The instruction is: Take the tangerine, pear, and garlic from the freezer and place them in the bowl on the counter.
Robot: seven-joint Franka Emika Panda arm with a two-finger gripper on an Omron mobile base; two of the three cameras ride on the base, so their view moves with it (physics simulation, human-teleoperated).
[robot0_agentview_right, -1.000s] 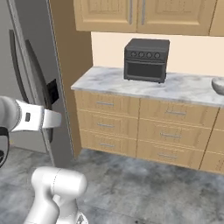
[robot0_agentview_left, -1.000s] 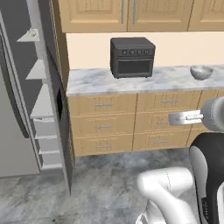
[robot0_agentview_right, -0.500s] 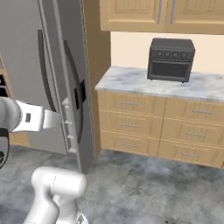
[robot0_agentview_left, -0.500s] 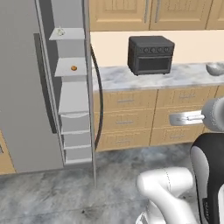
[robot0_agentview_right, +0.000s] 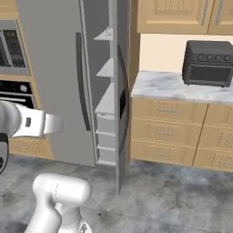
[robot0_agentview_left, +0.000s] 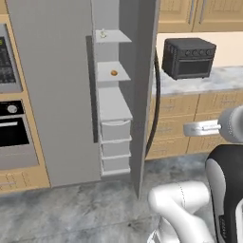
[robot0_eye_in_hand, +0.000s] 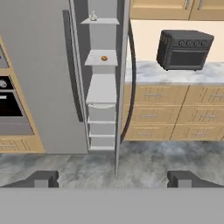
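The freezer point(robot0_agentview_left: 52, 95) stands with its door point(robot0_agentview_left: 144, 90) swung open, edge toward me, baring pale shelves. The tangerine point(robot0_agentview_left: 113, 72) point(robot0_eye_in_hand: 104, 58) lies on the second shelf. On the top shelf sits the whitish garlic point(robot0_agentview_left: 102, 33) point(robot0_eye_in_hand: 93, 17), seen as a small bump point(robot0_agentview_right: 108, 31) from the right. The pear and the bowl are out of view. My gripper point(robot0_eye_in_hand: 113, 179) is open and holds nothing; it hangs well back from the freezer, facing the shelves. The marbled counter point(robot0_agentview_left: 209, 80) point(robot0_agentview_right: 168, 86) runs to the right of the door.
A dark toaster oven point(robot0_agentview_left: 188, 57) point(robot0_agentview_right: 208, 63) sits on the counter. Tan drawers point(robot0_eye_in_hand: 175, 113) fill the space below it. A built-in wall oven point(robot0_agentview_left: 12, 123) stands left of the freezer. Pale drawers point(robot0_agentview_left: 115, 142) stack under the freezer shelves. Grey floor lies in front.
The whole picture has slid right: the camera has swung left, bringing the open freezer from the left edge to the middle. The bowl left the frame. The gripper stayed open.
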